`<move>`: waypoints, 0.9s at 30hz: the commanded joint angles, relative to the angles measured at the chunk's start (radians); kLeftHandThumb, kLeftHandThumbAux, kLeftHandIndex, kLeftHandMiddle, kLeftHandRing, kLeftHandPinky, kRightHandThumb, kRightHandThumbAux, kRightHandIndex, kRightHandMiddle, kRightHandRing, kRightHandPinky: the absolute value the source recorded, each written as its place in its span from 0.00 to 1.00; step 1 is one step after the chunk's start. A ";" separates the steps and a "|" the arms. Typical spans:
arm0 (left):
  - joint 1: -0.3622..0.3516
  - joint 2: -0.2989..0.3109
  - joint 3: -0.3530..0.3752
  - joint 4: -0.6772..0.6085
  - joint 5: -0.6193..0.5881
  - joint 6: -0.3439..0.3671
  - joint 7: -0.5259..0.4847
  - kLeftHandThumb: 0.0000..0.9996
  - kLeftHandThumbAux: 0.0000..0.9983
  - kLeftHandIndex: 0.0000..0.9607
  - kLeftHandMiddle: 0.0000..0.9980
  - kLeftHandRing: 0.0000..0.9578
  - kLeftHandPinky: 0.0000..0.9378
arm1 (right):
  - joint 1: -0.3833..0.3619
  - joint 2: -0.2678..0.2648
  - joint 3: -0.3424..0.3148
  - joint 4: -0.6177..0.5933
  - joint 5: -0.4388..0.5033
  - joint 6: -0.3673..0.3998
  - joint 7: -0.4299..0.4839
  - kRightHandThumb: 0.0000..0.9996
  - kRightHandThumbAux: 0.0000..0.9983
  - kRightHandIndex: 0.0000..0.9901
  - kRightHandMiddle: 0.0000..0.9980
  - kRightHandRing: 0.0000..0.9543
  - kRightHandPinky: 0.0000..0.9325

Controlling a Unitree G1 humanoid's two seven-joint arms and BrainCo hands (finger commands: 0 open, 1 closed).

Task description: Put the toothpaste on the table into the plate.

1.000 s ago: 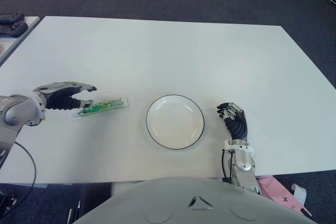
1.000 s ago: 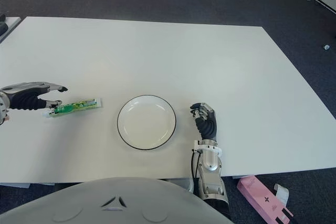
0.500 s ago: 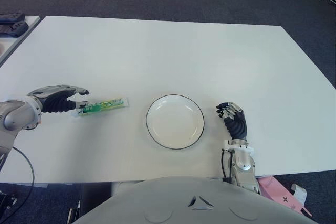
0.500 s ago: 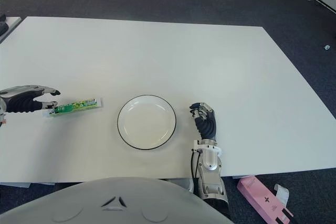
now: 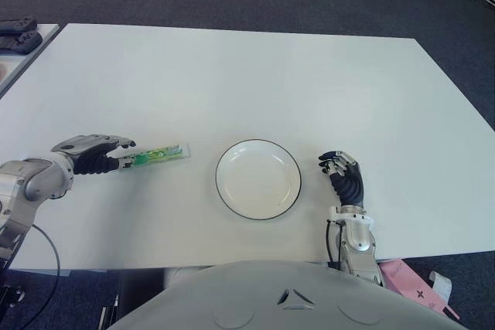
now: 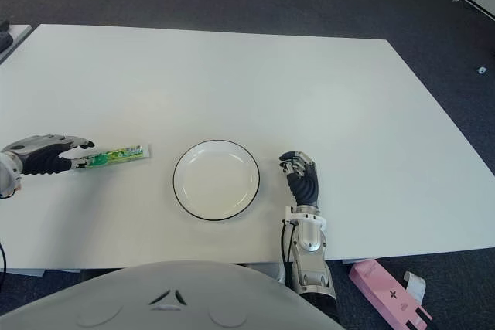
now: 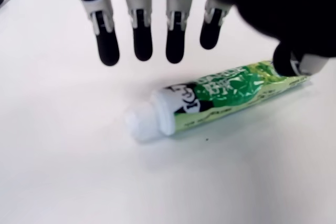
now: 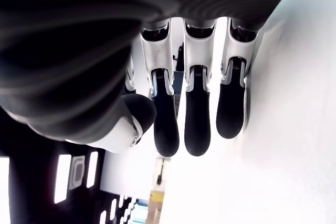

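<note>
Toothpaste [image 5: 155,155] was seen flat on white table [image 5: 247,83], outside plate [image 5: 257,179], capped end toward left hand [image 5: 97,154]; in left wrist view, 4 fingers [image 7: 140,24] were extended and spread above cap end, not touching tube; thumb tip was seen at tube's crimped end, contact could not be told; nothing was clamped; right hand [image 5: 345,178] was seen just right of plate, fingers loosely curled, nothing held; plate was seen between the 2 hands' fingertips.
</note>
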 commanded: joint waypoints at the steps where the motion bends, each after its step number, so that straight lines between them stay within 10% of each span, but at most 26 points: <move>1: -0.005 -0.027 -0.051 0.019 0.050 -0.016 0.043 0.45 0.19 0.13 0.17 0.18 0.26 | 0.004 0.002 0.000 0.008 0.007 -0.007 0.004 0.72 0.73 0.43 0.48 0.50 0.51; 27: -0.069 -0.056 -0.210 0.079 0.122 -0.051 0.062 0.39 0.22 0.08 0.15 0.23 0.32 | 0.033 0.007 0.005 -0.028 -0.013 0.013 -0.008 0.71 0.73 0.43 0.48 0.51 0.52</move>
